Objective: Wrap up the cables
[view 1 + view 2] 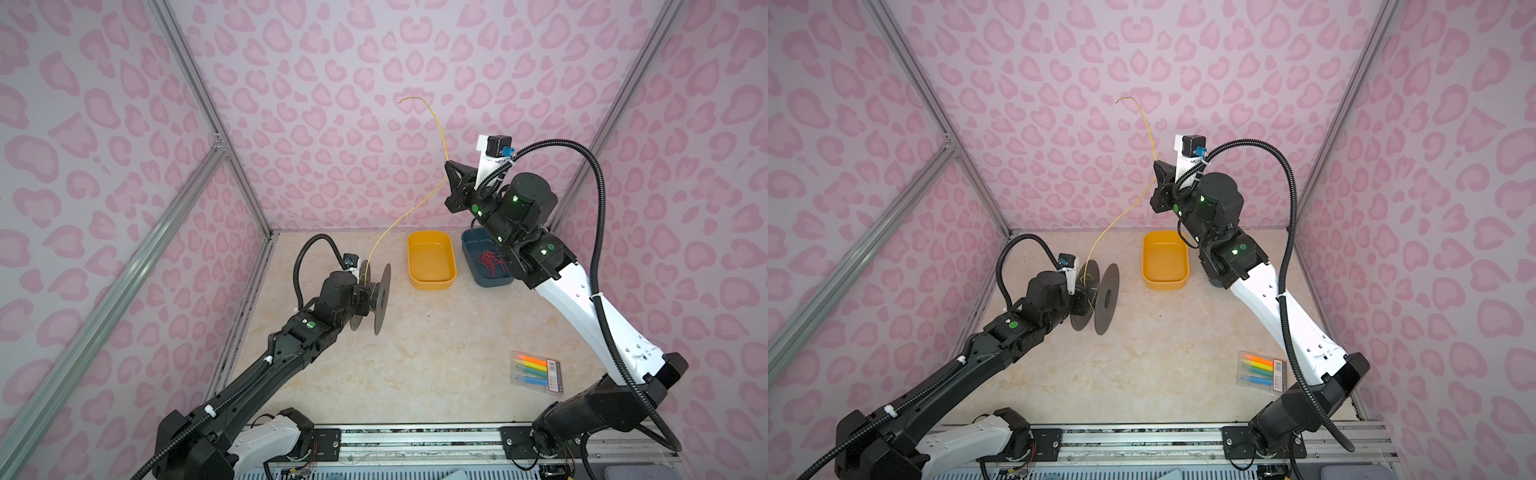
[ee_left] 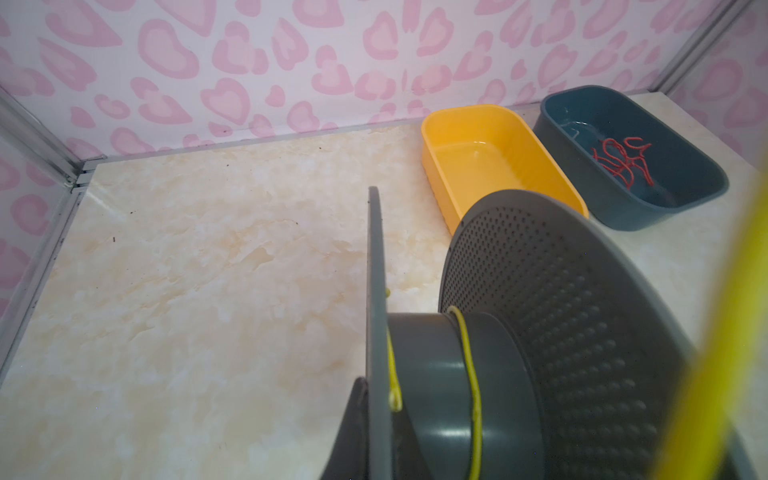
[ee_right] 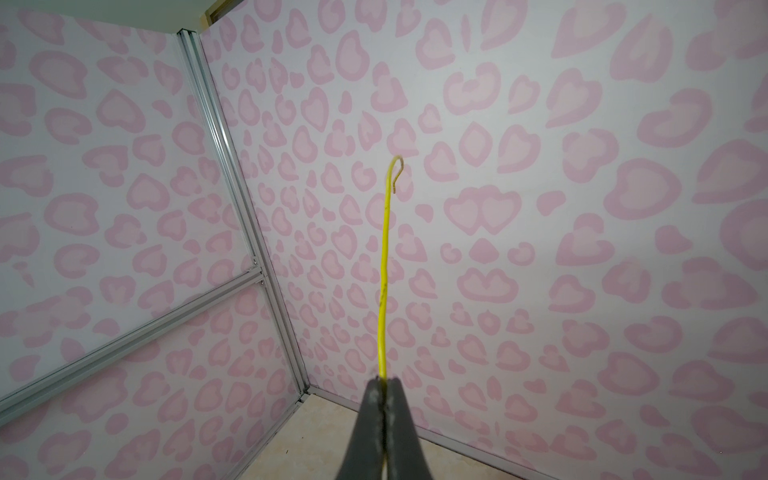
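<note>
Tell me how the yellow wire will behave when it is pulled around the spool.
Probably springy rather than limp: past the right gripper the free end of the yellow wire stands up unsupported, tip hooked. Likely very light, being so thin. It may slide on the spool: the turns on the smooth hub look slack.

Thin yellow wire (image 3: 383,270), looped loosely round the grey spool (image 2: 432,374) hub, arcs up high, its tip hooked.
</note>
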You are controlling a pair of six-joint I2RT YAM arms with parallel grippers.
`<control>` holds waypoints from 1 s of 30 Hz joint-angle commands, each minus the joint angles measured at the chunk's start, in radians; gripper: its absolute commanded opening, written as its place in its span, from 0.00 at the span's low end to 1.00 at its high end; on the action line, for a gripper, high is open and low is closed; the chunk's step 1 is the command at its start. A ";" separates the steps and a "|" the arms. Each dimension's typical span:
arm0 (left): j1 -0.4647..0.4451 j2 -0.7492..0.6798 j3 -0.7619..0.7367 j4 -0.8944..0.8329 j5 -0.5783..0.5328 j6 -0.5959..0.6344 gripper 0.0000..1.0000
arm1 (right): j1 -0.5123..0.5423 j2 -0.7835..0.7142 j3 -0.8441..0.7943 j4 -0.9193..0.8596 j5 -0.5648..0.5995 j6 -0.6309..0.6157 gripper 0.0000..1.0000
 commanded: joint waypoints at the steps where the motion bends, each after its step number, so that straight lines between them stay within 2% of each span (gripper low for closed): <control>1: -0.027 -0.043 -0.019 -0.045 -0.001 -0.003 0.04 | -0.052 0.033 0.027 0.055 -0.034 0.049 0.00; 7: -0.061 -0.071 -0.072 -0.097 -0.022 -0.020 0.04 | -0.152 0.119 0.146 0.006 -0.071 0.080 0.00; 14: -0.095 -0.050 -0.087 -0.100 -0.036 -0.034 0.04 | -0.195 0.197 0.261 -0.068 -0.118 0.091 0.00; 19: -0.095 0.008 -0.036 -0.107 -0.050 -0.094 0.04 | -0.200 0.116 0.098 -0.038 -0.124 0.113 0.00; 23: -0.081 0.140 0.103 -0.194 -0.100 -0.111 0.04 | -0.218 0.034 -0.004 -0.055 -0.109 0.097 0.00; 25: -0.043 0.204 0.168 -0.194 -0.111 -0.101 0.04 | -0.239 0.013 -0.032 -0.081 -0.099 0.101 0.00; 30: 0.084 0.345 0.390 -0.181 -0.037 -0.042 0.04 | -0.282 -0.080 -0.206 -0.016 -0.148 0.174 0.00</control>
